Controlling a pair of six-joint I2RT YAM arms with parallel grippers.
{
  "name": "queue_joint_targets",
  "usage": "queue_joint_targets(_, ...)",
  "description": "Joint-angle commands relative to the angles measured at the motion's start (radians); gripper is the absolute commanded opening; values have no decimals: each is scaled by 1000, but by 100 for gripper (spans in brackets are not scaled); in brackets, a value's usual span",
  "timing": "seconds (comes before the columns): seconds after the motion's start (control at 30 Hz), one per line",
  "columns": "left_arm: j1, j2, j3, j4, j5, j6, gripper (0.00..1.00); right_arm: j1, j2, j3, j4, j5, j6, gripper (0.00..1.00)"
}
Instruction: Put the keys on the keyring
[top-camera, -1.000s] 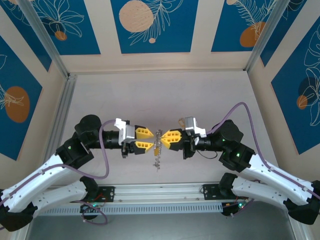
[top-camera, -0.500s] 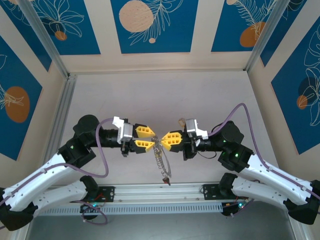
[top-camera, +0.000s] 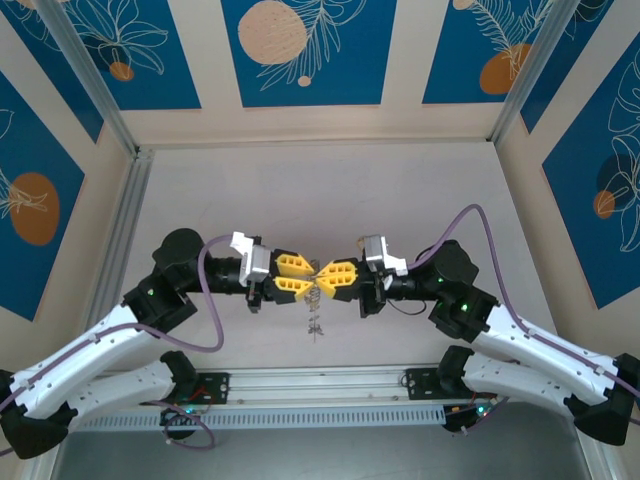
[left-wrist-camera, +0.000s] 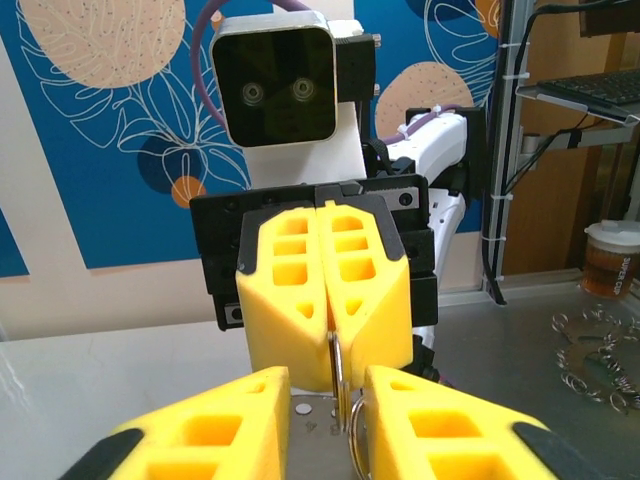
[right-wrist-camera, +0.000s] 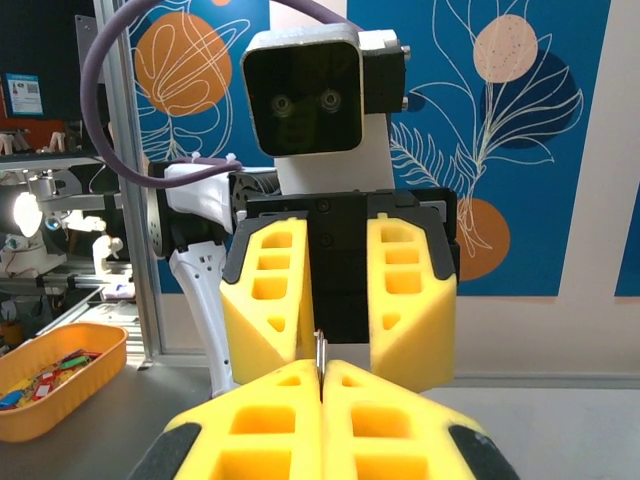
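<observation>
Keyring (left-wrist-camera: 339, 372) stands edge-on between the two facing grippers, above the table (top-camera: 400, 190), midway between its side edges and closer to its near edge. Right gripper (top-camera: 327, 277) has its yellow fingers pressed together on the hoop's thin wire, holding it upright with its plane along the line of the arms. Left gripper (top-camera: 305, 277) meets it fingertip to fingertip, fingers apart, one on either side of the hoop and not visibly gripping it. Keys (top-camera: 315, 318) trail as a silvery string from under the meeting point toward the near edge; whether they hang or lie flat I cannot tell. Both forearms reach inward, roughly level. The next move probably falls to the left arm.
</observation>
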Motion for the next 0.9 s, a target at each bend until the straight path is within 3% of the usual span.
queue_joint_targets(0.0,-10,-2,-10,26,9,7,18,-2,-6,4,70,10,1,0)
queue_joint_targets(0.13,-9,-12,-10,11,-6,19,0,0,-22,13,28,15,-22,0)
queue_joint_targets(0.43,-9,-29,-17,26,7,14,0,5,-69,43,-78,-22,-73,0)
queue_joint_targets(0.53,-7,-35,-17,51,11,17,0,6,-79,55,-139,-19,-104,21)
queue_joint_targets(0.6,-7,-35,-11,58,22,24,0,6,-102,53,-187,10,-123,31)
queue_joint_targets(0.73,-6,-26,3,77,77,18,0,-4,-193,37,-289,74,-120,40)
queue_joint_targets(0.87,-1,-20,-13,185,136,-31,0,-29,-227,36,-337,81,-115,40)
